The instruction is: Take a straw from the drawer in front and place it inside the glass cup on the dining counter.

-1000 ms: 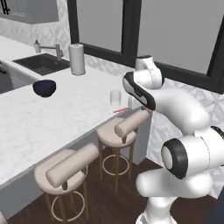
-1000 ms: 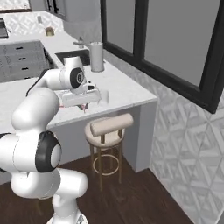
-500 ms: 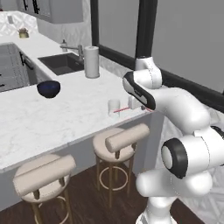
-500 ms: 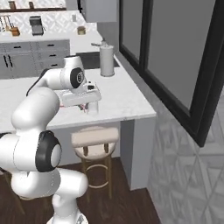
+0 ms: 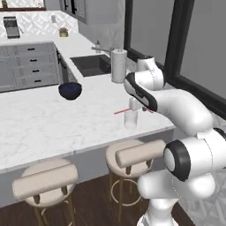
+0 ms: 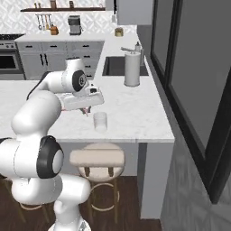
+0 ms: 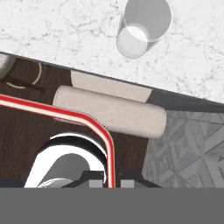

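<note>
Claw (image 7: 105, 183) clamped on the thin pink-red straw (image 7: 65, 114), hovering short of the small clear glass cup (image 5: 130, 118) standing upright on the white marble dining counter (image 5: 53, 128).

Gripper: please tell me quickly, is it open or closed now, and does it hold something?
Gripper: closed on the straw, in front of the counter edge, short of the glass cup.
</note>
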Controlling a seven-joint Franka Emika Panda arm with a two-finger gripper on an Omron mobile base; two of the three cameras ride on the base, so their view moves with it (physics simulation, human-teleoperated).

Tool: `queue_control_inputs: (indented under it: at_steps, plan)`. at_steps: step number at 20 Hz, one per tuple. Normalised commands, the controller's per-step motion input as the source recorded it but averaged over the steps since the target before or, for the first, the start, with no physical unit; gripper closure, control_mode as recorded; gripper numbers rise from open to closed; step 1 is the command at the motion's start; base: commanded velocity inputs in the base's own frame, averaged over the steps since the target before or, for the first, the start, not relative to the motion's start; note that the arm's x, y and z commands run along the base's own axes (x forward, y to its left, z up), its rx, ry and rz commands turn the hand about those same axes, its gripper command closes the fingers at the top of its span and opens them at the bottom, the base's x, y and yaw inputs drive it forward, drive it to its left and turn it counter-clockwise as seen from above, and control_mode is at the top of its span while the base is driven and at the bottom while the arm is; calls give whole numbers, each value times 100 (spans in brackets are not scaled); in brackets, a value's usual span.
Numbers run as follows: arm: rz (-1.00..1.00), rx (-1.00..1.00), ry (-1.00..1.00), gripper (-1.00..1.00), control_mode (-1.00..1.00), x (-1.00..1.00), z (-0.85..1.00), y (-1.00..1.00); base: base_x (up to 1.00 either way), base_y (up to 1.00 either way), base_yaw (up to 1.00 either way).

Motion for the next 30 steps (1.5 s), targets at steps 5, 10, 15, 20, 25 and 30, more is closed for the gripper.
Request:
queue_control_inputs:
  at_steps: [5,10,15,20,25,30]
  plan:
    - [0,0,0,100,100,0,0,0,67,-45,36]
    - [0,0,0,100,100,0,0,0,83,-35,24]
    - [0,0,0,100,100,0,0,0,95,-21,9]
    - [0,-7,2,100,-100,44,0,-2,17,-1,0]
    - [-10,-44,-12,100,-100,10,2,0,0,0,0]
    - [-12,-49,-11,100,-100,0,1,-1,0,0,0]
